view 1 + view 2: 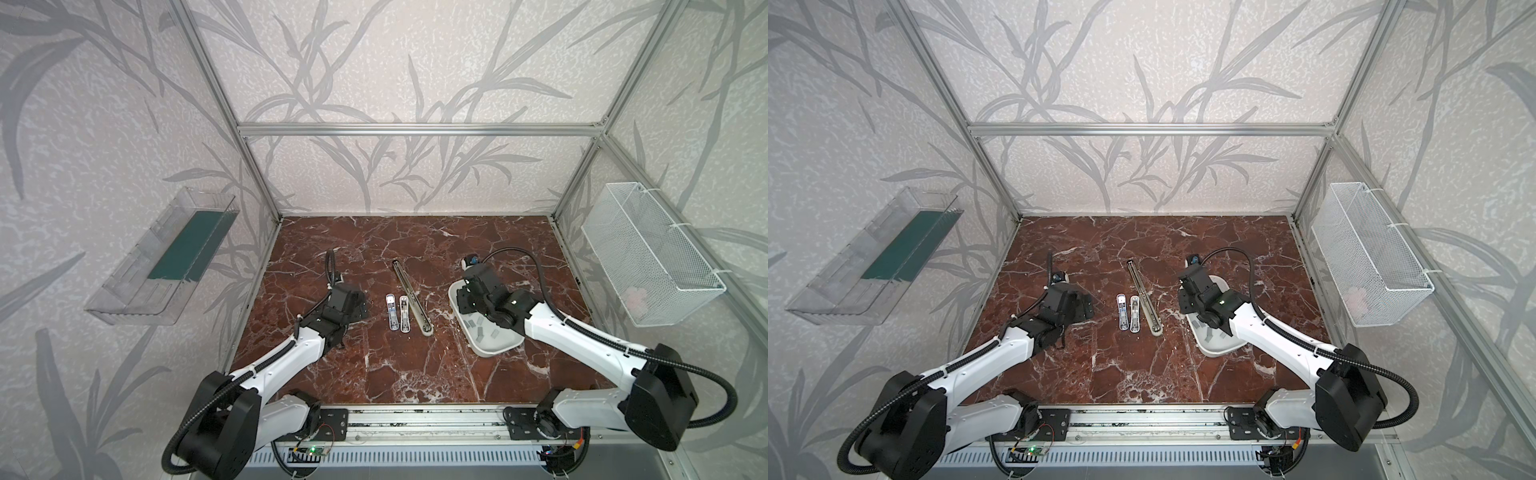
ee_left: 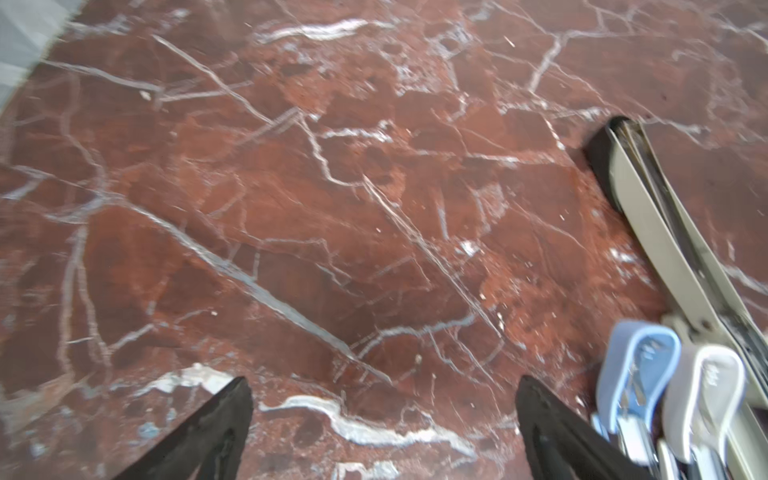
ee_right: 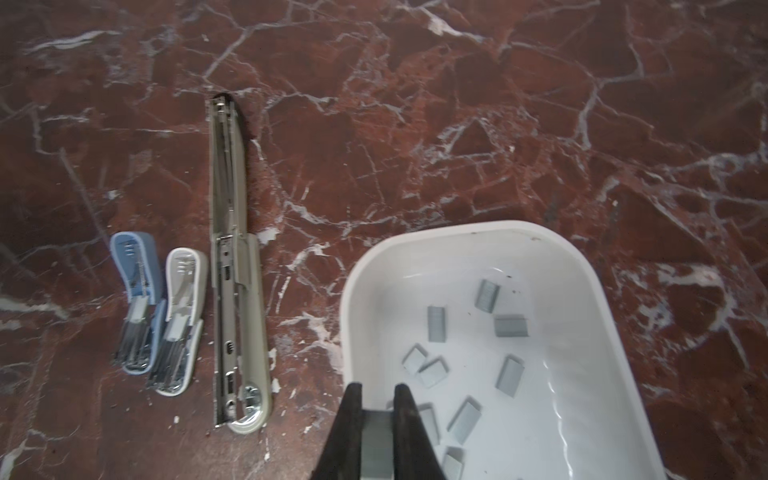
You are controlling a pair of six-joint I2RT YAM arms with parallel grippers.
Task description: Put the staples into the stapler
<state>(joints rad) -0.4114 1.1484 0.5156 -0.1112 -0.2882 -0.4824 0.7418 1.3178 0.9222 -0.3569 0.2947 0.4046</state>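
Note:
Several grey staples [image 3: 436, 324] lie loose in a white tray [image 3: 457, 228] at the table's right. My right gripper [image 3: 378, 388] hangs over the tray's far-left corner, shut on one strip of staples [image 3: 376, 436] held between its fingers. Three staplers lie open side by side at mid-table: a small blue stapler [image 1: 391, 311], a small white stapler [image 1: 404, 313] and a long beige stapler [image 1: 411, 297]. My left gripper [image 2: 384, 382] is open and empty above bare table, just left of the blue stapler [image 2: 636, 374]. In both top views the right gripper [image 1: 465, 307] covers part of the tray [image 1: 494, 351].
A clear plastic bin [image 1: 162, 257] hangs on the left wall and a white wire basket [image 1: 648, 253] on the right wall. Aluminium frame posts stand at the table's back corners. The table is red-brown marble.

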